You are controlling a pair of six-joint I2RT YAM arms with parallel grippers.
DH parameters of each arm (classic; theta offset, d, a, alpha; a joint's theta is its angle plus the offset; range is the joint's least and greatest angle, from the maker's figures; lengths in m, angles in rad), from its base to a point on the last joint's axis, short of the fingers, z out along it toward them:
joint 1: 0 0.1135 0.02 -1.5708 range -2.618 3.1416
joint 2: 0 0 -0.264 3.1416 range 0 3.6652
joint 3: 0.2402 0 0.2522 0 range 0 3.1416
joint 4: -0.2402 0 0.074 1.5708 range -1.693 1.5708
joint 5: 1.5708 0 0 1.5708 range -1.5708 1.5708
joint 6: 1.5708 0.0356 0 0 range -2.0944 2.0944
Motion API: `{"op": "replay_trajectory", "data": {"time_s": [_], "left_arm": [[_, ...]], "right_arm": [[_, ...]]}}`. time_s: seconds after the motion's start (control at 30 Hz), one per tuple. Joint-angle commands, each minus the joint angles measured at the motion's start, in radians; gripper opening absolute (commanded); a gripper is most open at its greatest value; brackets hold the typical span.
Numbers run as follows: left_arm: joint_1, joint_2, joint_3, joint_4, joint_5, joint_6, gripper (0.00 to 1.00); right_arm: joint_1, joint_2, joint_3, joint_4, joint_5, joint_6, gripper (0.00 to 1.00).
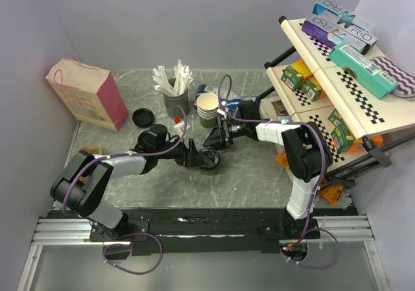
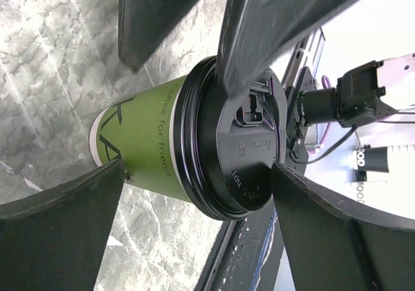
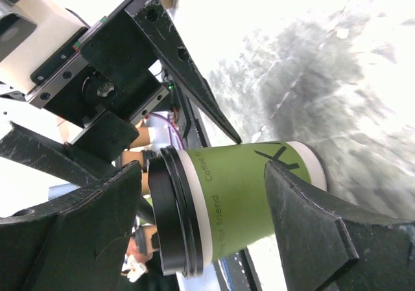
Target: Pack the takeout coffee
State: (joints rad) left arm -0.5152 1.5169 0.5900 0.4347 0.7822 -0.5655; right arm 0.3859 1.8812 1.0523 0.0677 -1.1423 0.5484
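Observation:
The takeout coffee (image 1: 209, 162), a green paper cup with a black lid, appears to stand on the marble table (image 1: 246, 174) between my two arms. My left gripper (image 1: 196, 157) comes at it from the left. In the left wrist view my left gripper (image 2: 198, 169) is open, one finger near the base and one by the lid of the cup (image 2: 149, 142). My right gripper (image 1: 217, 142) reaches in from the upper right. It is open too in the right wrist view (image 3: 202, 174), straddling the cup (image 3: 240, 194) from lid to base. One of its fingers (image 2: 259, 38) lies across the lid rim.
A stack of cream paper cups (image 1: 207, 108) and a grey holder of white stirrers (image 1: 175, 98) stand just behind the grippers. A loose black lid (image 1: 143, 117) and a pink paper bag (image 1: 87, 93) are at the left. A slanted rack of boxes (image 1: 337, 77) fills the right side.

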Motion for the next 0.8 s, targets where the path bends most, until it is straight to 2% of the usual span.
{"op": "replay_trajectory", "data": {"time_s": [0.0, 0.27, 0.4, 0.63, 0.77], "left_arm": [[0.021, 0.040, 0.048, -0.025, 0.049, 0.009, 0.99], [0.063, 0.104, 0.076, 0.082, 0.143, -0.102, 0.99], [0.072, 0.104, 0.099, 0.122, 0.170, -0.134, 0.99], [0.086, 0.098, 0.136, 0.104, 0.181, -0.136, 0.99], [0.110, 0.059, 0.126, 0.012, 0.175, -0.051, 0.99]], "right_arm": [[-0.030, -0.065, 0.020, -0.048, -0.013, -0.060, 0.83], [-0.038, -0.076, 0.023, -0.063, -0.010, -0.091, 0.83], [-0.053, -0.109, 0.020, -0.141, 0.010, -0.137, 0.83], [-0.094, -0.146, 0.017, -0.290, -0.020, -0.232, 0.84], [-0.099, -0.163, 0.012, -0.350, -0.019, -0.283, 0.84]]}}
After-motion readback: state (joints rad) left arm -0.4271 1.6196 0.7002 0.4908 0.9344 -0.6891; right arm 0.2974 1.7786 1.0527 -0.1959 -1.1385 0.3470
